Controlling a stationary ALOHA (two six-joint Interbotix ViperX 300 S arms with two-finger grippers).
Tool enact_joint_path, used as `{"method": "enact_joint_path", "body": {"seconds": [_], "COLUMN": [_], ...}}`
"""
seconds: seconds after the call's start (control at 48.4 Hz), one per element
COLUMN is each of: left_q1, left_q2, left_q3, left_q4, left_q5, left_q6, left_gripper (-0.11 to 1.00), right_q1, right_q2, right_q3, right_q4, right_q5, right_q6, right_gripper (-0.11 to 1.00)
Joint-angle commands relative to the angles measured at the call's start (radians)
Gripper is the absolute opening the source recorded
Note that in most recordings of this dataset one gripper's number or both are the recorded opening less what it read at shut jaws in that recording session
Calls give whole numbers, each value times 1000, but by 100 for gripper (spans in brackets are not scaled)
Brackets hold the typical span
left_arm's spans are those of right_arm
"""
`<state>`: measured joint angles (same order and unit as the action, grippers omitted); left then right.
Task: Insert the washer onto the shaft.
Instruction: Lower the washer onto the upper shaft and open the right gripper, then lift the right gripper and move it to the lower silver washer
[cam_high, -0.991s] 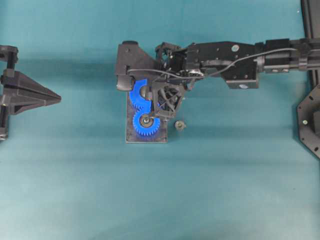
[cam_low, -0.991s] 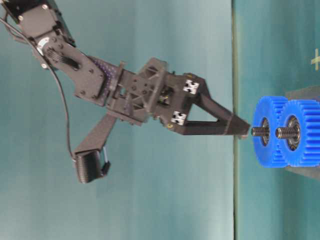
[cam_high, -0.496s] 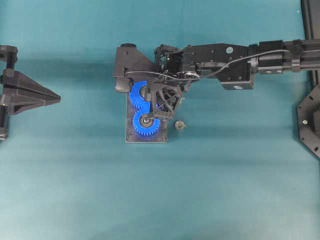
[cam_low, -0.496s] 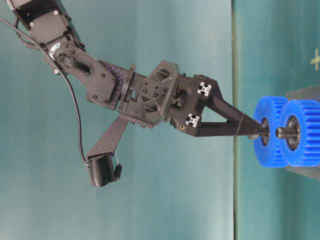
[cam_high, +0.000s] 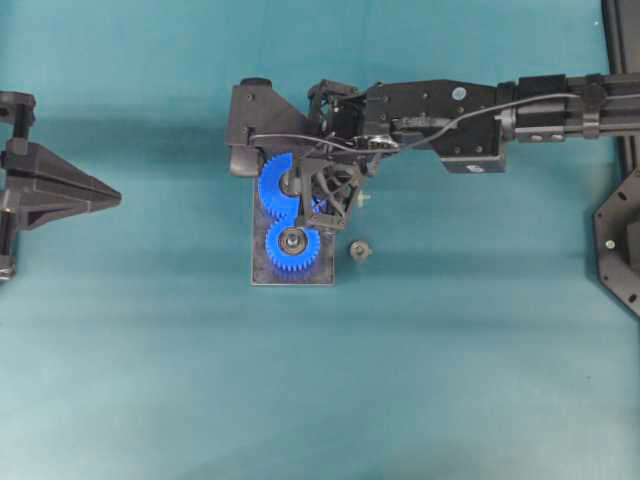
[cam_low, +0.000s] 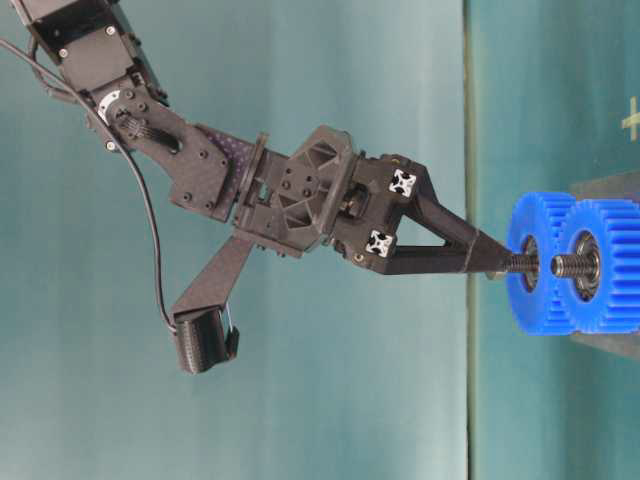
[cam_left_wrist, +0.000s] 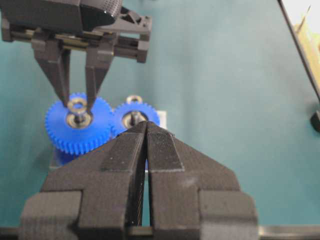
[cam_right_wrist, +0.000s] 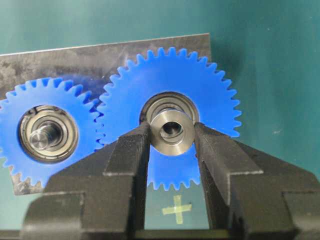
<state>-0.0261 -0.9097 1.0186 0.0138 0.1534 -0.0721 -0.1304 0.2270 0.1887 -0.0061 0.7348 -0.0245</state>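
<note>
My right gripper (cam_right_wrist: 171, 129) is shut on a silver washer (cam_right_wrist: 171, 132) and holds it just in front of the end of the shaft in the larger blue gear (cam_right_wrist: 210, 85). In the left wrist view the washer (cam_left_wrist: 77, 106) hangs just above that shaft (cam_left_wrist: 79, 119). In the table-level view the fingertips (cam_low: 478, 258) sit at the end of the threaded shaft (cam_low: 520, 265). The second gear (cam_right_wrist: 30, 102) has its own bare shaft (cam_right_wrist: 42, 136). My left gripper (cam_high: 116, 197) is shut and empty, far to the left.
Both gears stand on a grey metal plate (cam_high: 325, 276). A small metal part (cam_high: 360, 250) lies on the table just right of the plate. A tape cross (cam_right_wrist: 176, 209) marks the table. The right arm (cam_high: 470, 110) spans the upper right.
The right gripper with the washer has stayed over the far gear in the overhead view. In the table-level view it pushed toward the shaft, then drew back slightly. The left arm has not moved.
</note>
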Motion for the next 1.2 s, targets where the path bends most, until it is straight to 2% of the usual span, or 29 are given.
{"method": "enact_joint_path", "body": {"seconds": [0.0, 0.805, 1.012, 1.074, 1.177], "left_q1": [2, 2, 2, 2, 2], "left_q2": [2, 3, 3, 2, 2], "left_q3": [-11, 2, 11, 14, 8], "left_q4": [2, 2, 3, 3, 2], "left_q5": [-9, -32, -32, -32, -34], "left_q6": [-2, -3, -52, -61, -64], "left_gripper": [0, 0, 0, 0, 0], "right_q1": [-3, -6, -6, -8, -8], "right_q2": [-14, 2, 3, 5, 2], "right_q3": [-23, -32, -41, -43, -44], "right_q4": [-2, 3, 3, 3, 3], "right_q5": [-2, 26, 26, 26, 26], "right_q6": [-9, -3, 2, 3, 8], "right_gripper": [30, 30, 31, 38, 67]}}
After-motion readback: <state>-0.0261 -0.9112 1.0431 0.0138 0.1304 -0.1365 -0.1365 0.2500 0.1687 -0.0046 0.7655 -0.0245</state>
